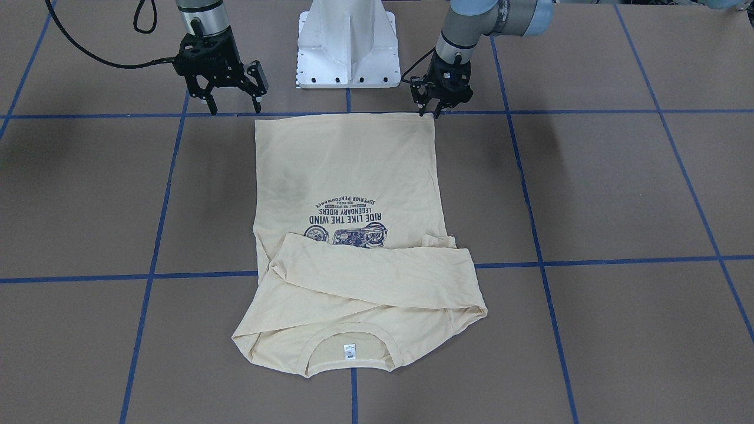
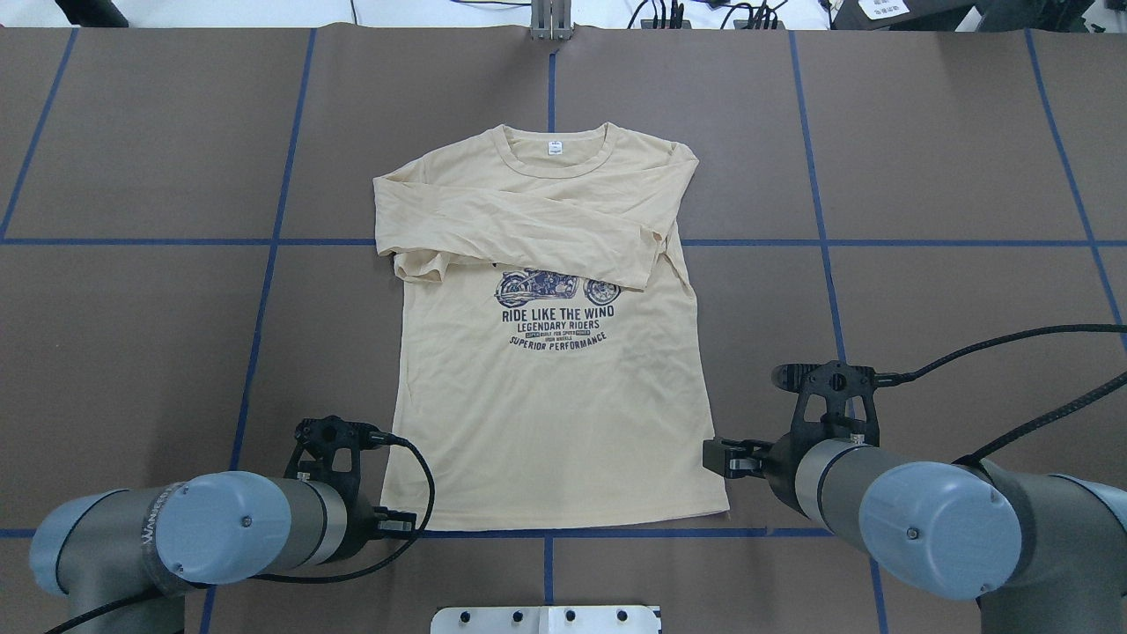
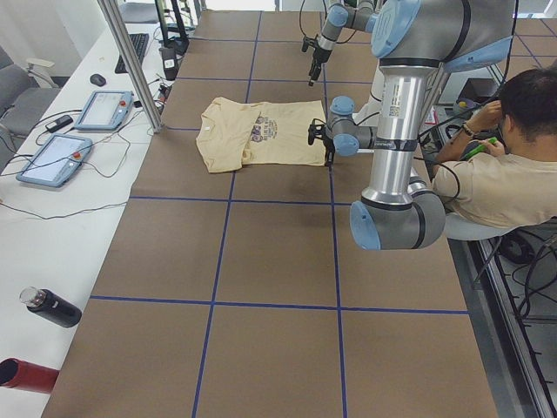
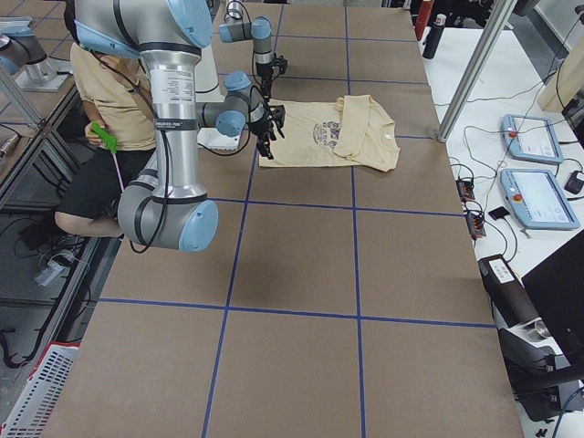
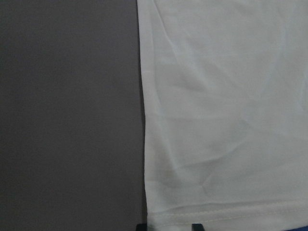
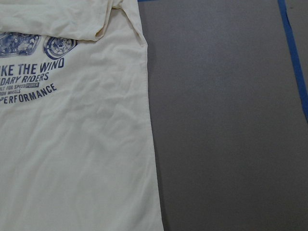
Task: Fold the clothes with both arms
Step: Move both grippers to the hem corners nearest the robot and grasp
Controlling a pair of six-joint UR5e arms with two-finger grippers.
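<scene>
L pincer (image 1: 430,113) points straight down at the T-shirt (image 1: 347,171) hem corner on the robot's left. Its fingers (image 5: 196,227) sit a little apart, w/ the stitched hem and the shirt's side edge showing btw them in the wrist view, so it is not closed on cloth (whether the tips touch the fabric I can't tell). R pincer (image 1: 234,108) hangs wide open just beside the opposite hem corner, above the surface (image 1: 618,194), gripping nothing. Its wrist cam shows the shirt's side edge and part of the print, no fingers in shot. Behind them the L arm (image 2: 176,528) and R arm (image 2: 942,528) come in from the robot's edge, either side of the white pedestal base (image 1: 346,44), which stands at the middle of that edge, near the hem but apart from it. The shirt lies flat and face up, approx. centred btw the surface's two ends. Its hem runs along a blue tape line (image 1: 589,112) near the robot's edge, and the collar points to the far edge. Both sleeves (image 1: 383,268) are folded across the chest, one over the other, covering the top of the navy print (image 1: 347,221). The motorcycle and "RIDE LIKE THE WIND" lettering stay readable below them. A small white neck label (image 1: 350,350) shows inside the collar.
</scene>
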